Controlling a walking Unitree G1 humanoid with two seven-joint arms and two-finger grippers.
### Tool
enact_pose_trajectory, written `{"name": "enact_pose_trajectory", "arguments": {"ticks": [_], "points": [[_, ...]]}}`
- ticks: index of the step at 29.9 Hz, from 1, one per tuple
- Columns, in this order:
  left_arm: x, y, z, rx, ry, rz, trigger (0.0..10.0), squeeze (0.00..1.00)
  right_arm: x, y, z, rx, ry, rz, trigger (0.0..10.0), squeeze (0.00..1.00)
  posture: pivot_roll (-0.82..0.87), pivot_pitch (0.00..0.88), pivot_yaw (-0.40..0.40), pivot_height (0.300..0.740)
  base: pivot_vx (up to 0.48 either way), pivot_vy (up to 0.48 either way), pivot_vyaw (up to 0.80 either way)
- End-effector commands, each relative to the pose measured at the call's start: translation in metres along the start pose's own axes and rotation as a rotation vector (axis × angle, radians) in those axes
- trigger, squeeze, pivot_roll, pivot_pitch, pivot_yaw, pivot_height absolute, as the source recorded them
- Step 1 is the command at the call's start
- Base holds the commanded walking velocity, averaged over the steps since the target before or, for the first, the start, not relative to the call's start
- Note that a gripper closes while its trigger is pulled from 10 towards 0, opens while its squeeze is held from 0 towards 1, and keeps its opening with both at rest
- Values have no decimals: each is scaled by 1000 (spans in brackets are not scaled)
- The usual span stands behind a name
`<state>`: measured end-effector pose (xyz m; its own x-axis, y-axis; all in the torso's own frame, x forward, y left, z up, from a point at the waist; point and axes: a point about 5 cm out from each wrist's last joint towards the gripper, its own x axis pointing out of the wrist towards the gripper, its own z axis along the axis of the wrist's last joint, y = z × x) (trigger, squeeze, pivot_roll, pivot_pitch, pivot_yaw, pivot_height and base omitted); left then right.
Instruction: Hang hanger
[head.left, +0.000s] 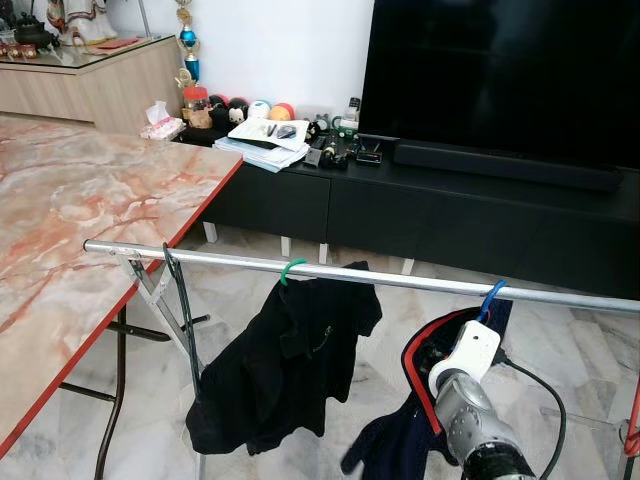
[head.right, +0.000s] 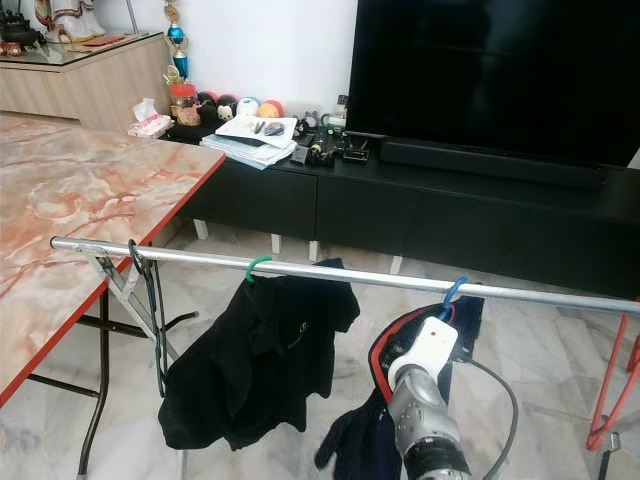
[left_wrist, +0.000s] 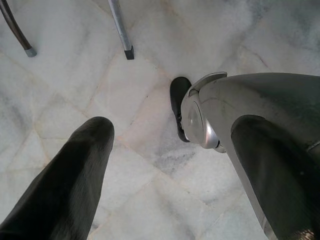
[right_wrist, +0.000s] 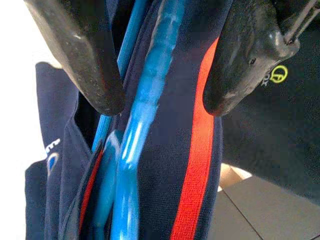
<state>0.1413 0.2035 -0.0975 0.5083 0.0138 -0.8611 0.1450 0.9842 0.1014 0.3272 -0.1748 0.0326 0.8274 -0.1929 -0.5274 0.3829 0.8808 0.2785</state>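
Rail (head.left: 420, 283): silver, horizontal, hung with three hangers. Blue hanger (right_wrist: 142, 100), carrying a navy garment (right_wrist: 172, 165) with red trim, is hooked on the rail just above the right claw (right_wrist: 162, 102); its blue shaft is seen between the claw's spread black fingers (right_wrist: 87, 60), and contact cannot be told. Green hanger (head.left: 291, 270) with black shirt (head.left: 285, 360) is hung further to the claw's left. Left claw (left_wrist: 170, 165) is held open over the marble floor (left_wrist: 75, 90).
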Motion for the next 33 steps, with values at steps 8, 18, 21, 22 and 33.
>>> {"name": "enact_pose_trajectory", "arguments": {"ticks": [8,18,21,22,33], "points": [[0,-12,-6,15,19,-60,10000,0,4,-7,19,-10,-74,-86,10000,0,199,1,-17,740,0,0,0],[0,-12,-5,17,19,-59,10000,0,5,-3,24,-65,-101,-64,10000,0,201,2,-14,740,0,0,0],[0,-13,-5,17,18,-60,10000,0,5,8,20,-99,-80,18,10000,0,201,2,-14,740,0,0,0],[0,-13,-5,17,18,-60,10000,0,4,9,20,-106,-83,21,10000,0,201,2,-14,740,0,0,0],[0,-13,-5,17,17,-63,10000,0,3,15,28,-184,-172,33,10000,0,205,3,-13,740,0,0,0]]}}
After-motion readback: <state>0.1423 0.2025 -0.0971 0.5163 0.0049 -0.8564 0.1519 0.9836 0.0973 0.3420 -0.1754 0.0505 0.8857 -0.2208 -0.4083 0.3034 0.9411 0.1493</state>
